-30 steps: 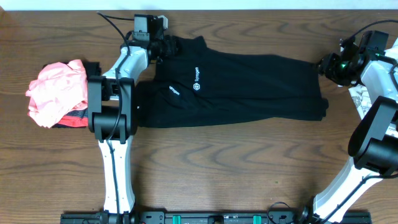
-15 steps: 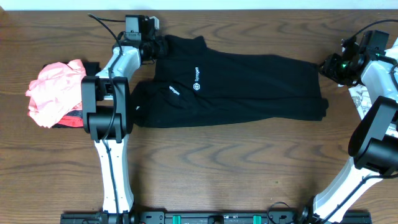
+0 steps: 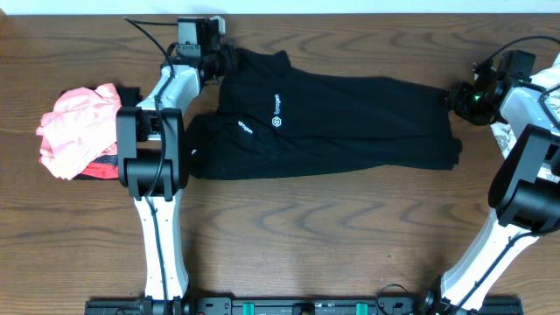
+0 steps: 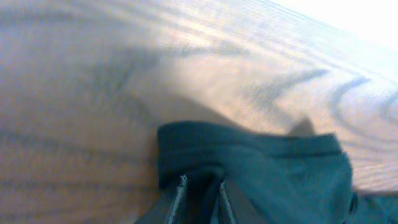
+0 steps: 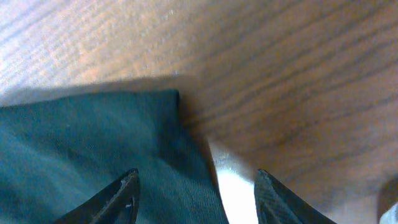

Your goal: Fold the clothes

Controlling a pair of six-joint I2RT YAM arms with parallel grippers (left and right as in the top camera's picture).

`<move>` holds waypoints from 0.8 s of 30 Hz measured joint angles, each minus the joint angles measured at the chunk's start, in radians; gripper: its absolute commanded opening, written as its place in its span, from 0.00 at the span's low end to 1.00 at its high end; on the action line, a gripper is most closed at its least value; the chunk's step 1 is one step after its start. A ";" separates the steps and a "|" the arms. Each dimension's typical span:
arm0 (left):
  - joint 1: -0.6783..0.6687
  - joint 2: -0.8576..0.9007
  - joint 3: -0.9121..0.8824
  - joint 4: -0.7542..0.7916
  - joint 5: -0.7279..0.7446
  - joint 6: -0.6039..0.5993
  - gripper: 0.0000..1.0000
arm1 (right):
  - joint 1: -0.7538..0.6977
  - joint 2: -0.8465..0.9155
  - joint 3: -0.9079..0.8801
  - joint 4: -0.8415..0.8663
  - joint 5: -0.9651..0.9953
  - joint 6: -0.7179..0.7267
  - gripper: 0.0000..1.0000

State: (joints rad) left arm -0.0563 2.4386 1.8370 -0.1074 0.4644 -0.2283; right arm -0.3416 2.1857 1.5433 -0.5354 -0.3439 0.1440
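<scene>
On woodgrain table, rumpled black garment

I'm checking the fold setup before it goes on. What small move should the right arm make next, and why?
Probably close the right gripper on the corner of the black garment. Its jaws stand open astride that edge, one finger over cloth and one over bare table, while the left gripper is still closing on the garment's other end.
</scene>
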 measured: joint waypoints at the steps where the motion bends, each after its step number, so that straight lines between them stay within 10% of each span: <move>1: -0.002 0.000 0.000 0.011 0.000 -0.001 0.19 | 0.000 0.000 0.000 0.003 0.000 0.000 0.58; 13: -0.024 0.000 0.000 0.027 -0.034 -0.003 0.19 | 0.000 0.000 0.000 0.032 0.000 0.000 0.63; 24: -0.023 0.000 0.000 -0.016 -0.053 -0.006 0.06 | 0.000 0.000 0.000 0.109 0.000 -0.003 0.45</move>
State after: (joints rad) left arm -0.0792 2.4390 1.8370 -0.1234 0.4118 -0.2348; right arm -0.3416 2.1857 1.5433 -0.4263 -0.3443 0.1410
